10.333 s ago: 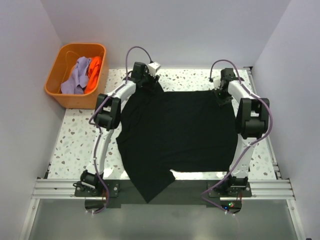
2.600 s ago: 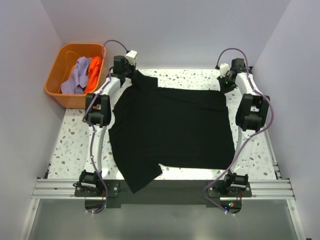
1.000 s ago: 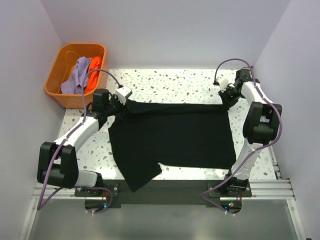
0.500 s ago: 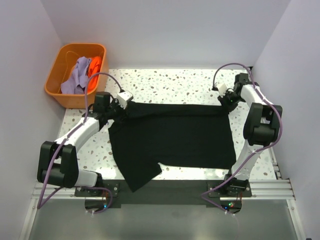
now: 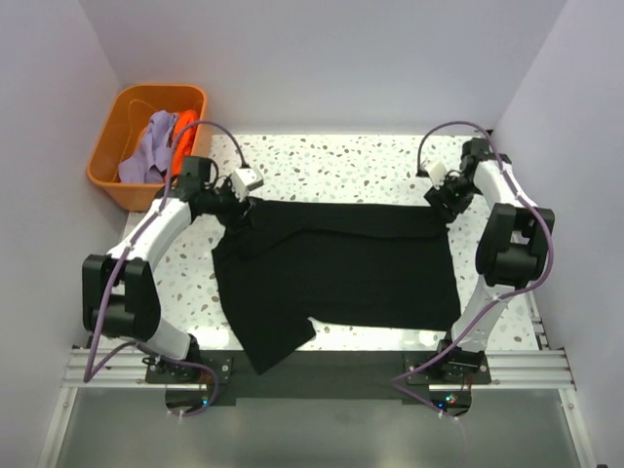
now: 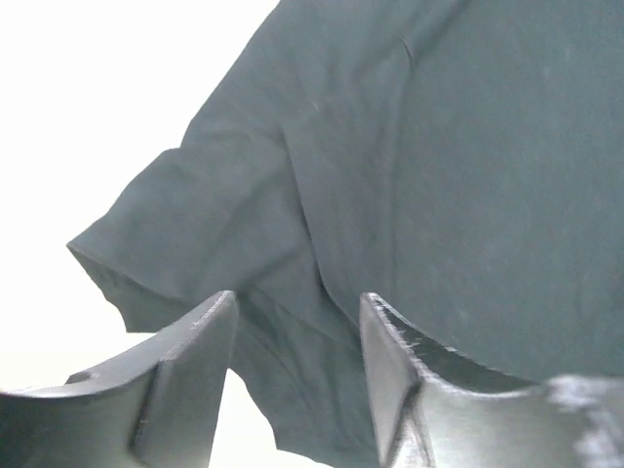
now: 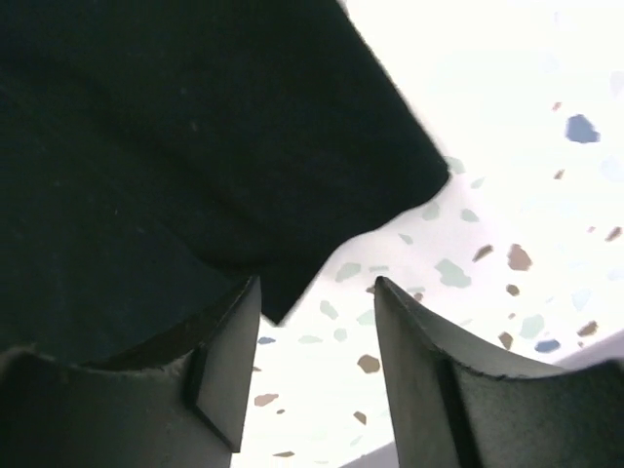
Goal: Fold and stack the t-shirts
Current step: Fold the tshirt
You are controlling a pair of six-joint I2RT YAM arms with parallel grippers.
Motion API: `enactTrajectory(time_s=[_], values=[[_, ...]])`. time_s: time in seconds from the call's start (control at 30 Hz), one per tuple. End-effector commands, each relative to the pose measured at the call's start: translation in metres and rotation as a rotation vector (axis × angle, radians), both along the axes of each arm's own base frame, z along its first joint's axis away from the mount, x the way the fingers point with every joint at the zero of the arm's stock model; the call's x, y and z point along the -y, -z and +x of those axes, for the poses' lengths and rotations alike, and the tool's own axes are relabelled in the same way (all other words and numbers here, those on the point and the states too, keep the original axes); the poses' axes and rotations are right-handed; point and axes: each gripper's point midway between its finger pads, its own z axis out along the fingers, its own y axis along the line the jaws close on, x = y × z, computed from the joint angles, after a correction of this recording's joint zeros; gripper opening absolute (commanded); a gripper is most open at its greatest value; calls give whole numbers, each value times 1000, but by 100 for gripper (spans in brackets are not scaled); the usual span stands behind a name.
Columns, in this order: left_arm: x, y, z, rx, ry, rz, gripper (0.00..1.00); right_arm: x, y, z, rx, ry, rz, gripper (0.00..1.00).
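The large black t-shirt (image 5: 336,268) lies spread on the speckled table, with one sleeve hanging over the near edge. My left gripper (image 5: 240,203) is open just over the shirt's far left corner. In the left wrist view the black cloth (image 6: 409,175) and a sleeve lie under its parted fingers (image 6: 297,304), which hold nothing. My right gripper (image 5: 444,202) is open at the far right corner. Its wrist view shows the shirt's corner (image 7: 244,175) beside the empty gap (image 7: 317,292). A lavender shirt (image 5: 146,148) and an orange shirt (image 5: 183,132) lie crumpled in the tub.
The orange plastic tub (image 5: 109,180) stands at the far left, off the table's corner, close to the left arm's elbow. Bare speckled table (image 5: 331,161) lies beyond the shirt and along its left side (image 5: 171,283). Walls close in on three sides.
Over the last seconds the shirt's far edge came toward the middle of the table. In the last half second the left arm's elbow swung toward the tub; the right gripper barely shifted.
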Motion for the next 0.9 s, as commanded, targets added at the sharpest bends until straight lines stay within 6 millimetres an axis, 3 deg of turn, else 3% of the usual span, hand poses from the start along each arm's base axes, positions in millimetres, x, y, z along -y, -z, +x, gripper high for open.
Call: enactTrajectory(time_s=[0.0,0.13,0.2,0.3,0.6,0.87], values=[[14,-12,27,-32,5,-85,61,-6,-30,14,32,58,54,52],[26,0,40,-156,24,-129,70,-11,-27,19,-20,124,92,44],[30,3,43,-188,27,-146,70,-12,-28,20,-32,149,99,42],[33,25,47,-230,8,-131,70,-14,-23,17,-60,161,93,40],[50,67,48,-287,11,-42,70,-16,-5,-12,-158,135,66,42],[60,63,63,-240,26,-30,72,-3,12,-35,-196,79,-15,48]])
